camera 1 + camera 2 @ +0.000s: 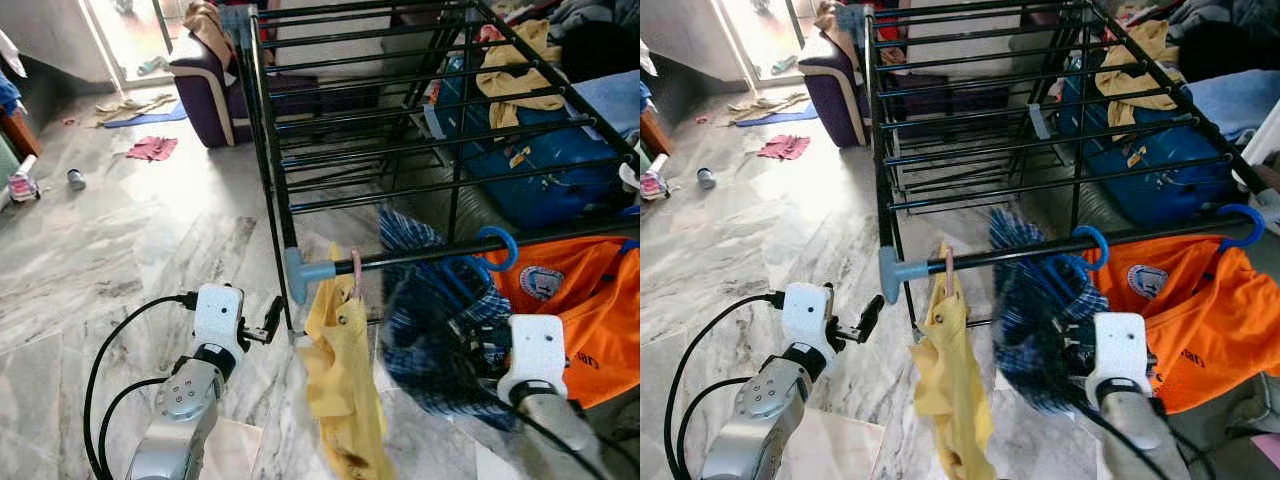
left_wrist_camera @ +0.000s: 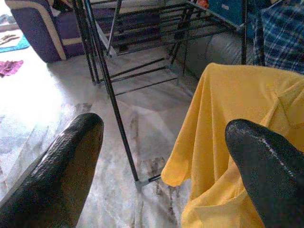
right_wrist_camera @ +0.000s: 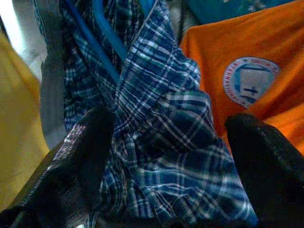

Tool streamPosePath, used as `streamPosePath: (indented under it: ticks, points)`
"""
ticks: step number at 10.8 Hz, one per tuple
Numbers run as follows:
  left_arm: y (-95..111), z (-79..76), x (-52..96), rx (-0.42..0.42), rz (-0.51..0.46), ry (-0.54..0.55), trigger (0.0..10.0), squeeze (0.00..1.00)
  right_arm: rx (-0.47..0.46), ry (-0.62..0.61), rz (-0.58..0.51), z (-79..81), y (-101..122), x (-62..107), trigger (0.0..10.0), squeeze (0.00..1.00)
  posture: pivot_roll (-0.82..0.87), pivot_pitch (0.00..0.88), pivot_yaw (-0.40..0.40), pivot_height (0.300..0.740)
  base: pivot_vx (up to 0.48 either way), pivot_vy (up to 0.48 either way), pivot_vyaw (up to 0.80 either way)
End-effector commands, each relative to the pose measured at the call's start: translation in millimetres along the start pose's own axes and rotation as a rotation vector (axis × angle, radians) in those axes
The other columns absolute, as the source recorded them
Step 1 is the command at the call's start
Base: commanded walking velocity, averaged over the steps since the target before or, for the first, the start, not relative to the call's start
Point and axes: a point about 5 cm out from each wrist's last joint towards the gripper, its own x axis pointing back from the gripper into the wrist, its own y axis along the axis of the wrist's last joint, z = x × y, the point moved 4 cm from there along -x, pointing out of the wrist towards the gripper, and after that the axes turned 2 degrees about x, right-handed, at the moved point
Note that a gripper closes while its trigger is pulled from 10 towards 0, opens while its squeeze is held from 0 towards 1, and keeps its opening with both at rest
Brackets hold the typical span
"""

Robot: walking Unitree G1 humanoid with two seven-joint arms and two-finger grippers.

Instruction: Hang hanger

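Your right tool (image 3: pixel 166 142) sits just below the front rail (image 1: pixel 1040 250) of the drying rack (image 1: pixel 420 120), its two black fingers (image 3: pixel 80 156) spread wide on either side of the plaid shirt (image 1: pixel 1040 320). They look to be clear of the cloth, gripping nothing. The shirt's blue hanger (image 1: pixel 1092 245) is already hooked over that rail, between the yellow shirt (image 1: pixel 340 380) on its pink hook (image 1: pixel 355 272) and the orange shirt (image 1: pixel 1190 310) on its own blue hanger. So the hanger lies straight ahead of and above the right tool, its shoulders running across the rail. The right arm is much the nearer. Your left tool (image 2: pixel 166 156) is open too, holding nothing, low beside the rack's corner leg (image 2: pixel 118 118) and facing the yellow shirt. By the look of it the hanging is done, and your next move is to draw the right tool down and back without snagging the plaid.
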Motion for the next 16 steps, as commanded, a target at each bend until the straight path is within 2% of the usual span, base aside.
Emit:
streamPosePath:
  ticks: [1, 5, 7, 8, 9, 10, 11, 12, 13, 14, 15, 16]
  points:
    - [-1.1, 3.9, 2.0, -0.017, 0.013, 0.008, 10.0, 0.0, -0.012, 0.037, -0.018, -1.4, 9.7, -0.4, 10.0, 0.0, -0.09, 0.101, 0.045, 0.74, 0.0, 0.0, 0.0]
    - [-4.1, 6.2, 4.5, -0.028, 0.03, 0.016, 10.0, 0.0, 0.001, 0.165, 0.007, -8.0, 4.4, 11.4, 10.0, 0.0, -0.08, 0.102, 0.041, 0.74, 0.0, 0.0, 0.0]
    - [-4.5, 7.3, 5.6, -0.029, 0.035, 0.018, 10.0, 0.0, -0.049, 0.234, -0.013, -13.3, 8.5, 23.2, 10.0, 0.0, -0.09, 0.109, 0.043, 0.74, 0.0, 0.0, 0.0]
    - [-6.6, 8.0, 5.7, -0.029, 0.043, 0.016, 10.0, 0.0, -0.037, 0.266, -0.014, -24.2, 8.6, 30.8, 10.0, 0.0, -0.1, 0.11, 0.047, 0.74, 0.0, 0.0, 0.0]
    - [-8.3, 4.2, 4.0, -0.031, 0.05, -0.002, 10.0, 0.0, -0.011, 0.217, 0.012, -34.3, 2.1, 27.5, 10.0, 0.0, -0.1, 0.109, 0.049, 0.74, 0.0, 0.0, 0.0]
    - [-8.2, 2.8, 2.9, -0.033, 0.051, -0.006, 10.0, 0.0, -0.016, 0.229, 0.011, -30.9, 1.0, 26.2, 10.0, 0.0, -0.1, 0.104, 0.051, 0.74, 0.0, 0.0, 0.0]
    - [-7.5, 2.4, 2.2, -0.033, 0.049, -0.008, 10.0, 0.0, -0.04, 0.247, 0.015, -23.4, -2.0, 24.0, 6.5, 0.0, -0.09, 0.101, 0.05, 0.74, 0.0, 0.0, 0.0]
    - [-7.9, 2.9, 2.8, -0.033, 0.05, -0.006, 10.0, 0.0, -0.057, 0.252, 0.021, -17.8, -5.4, 22.2, 5.5, 0.0, -0.09, 0.099, 0.048, 0.74, 0.0, 0.0, 0.0]
    - [-8.2, 3.1, 3.2, -0.033, 0.052, -0.004, 10.0, 0.0, -0.052, 0.247, 0.029, -13.3, -7.6, 19.5, 3.7, 0.0, -0.09, 0.097, 0.045, 0.74, 0.0, 0.0, 0.0]
    - [-8.3, 2.5, 3.6, -0.034, 0.051, -0.003, 10.0, 0.0, -0.036, 0.231, 0.044, -12.4, -11.4, 16.8, 7.9, 0.0, -0.08, 0.095, 0.041, 0.74, 0.0, 0.0, 0.0]
    - [-8.1, 2.8, 4.0, -0.032, 0.049, 0.0, 10.0, 0.0, -0.021, 0.2, 0.028, -17.2, -9.9, 14.8, 10.0, 0.0, -0.08, 0.095, 0.039, 0.74, 0.0, 0.0, 0.0]
    - [-7.8, 2.9, 4.3, -0.03, 0.048, 0.002, 10.0, 0.0, -0.011, 0.142, 0.001, -27.2, -5.4, 12.6, 10.0, 0.0, -0.08, 0.096, 0.038, 0.74, 0.0, 0.0, 0.0]
